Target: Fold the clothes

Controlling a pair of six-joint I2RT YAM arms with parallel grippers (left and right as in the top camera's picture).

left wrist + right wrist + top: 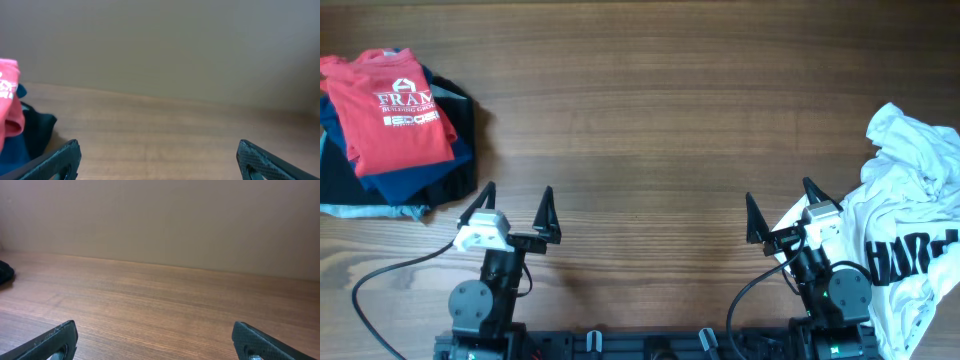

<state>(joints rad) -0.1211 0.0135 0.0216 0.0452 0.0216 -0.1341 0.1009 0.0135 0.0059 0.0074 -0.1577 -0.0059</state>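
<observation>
At the table's far left lies a stack of folded clothes, topped by a red T-shirt [398,110] with white lettering, over blue and black garments [440,170]. A crumpled white T-shirt [910,215] with black lettering is heaped at the right edge. My left gripper [517,205] stands open near the front edge, right of the stack, holding nothing. My right gripper [780,210] is open too, just left of the white shirt, empty. The left wrist view catches the red shirt [9,100] at its left edge; its gripper [159,152] frames bare wood. In the right wrist view that gripper [155,332] frames bare wood too.
The wooden table [650,110] stretches between the two heaps. A black cable [390,275] loops left of the left arm's base. Both arm bases sit on a black rail [650,345] at the front edge. A plain wall [160,220] rises behind the table.
</observation>
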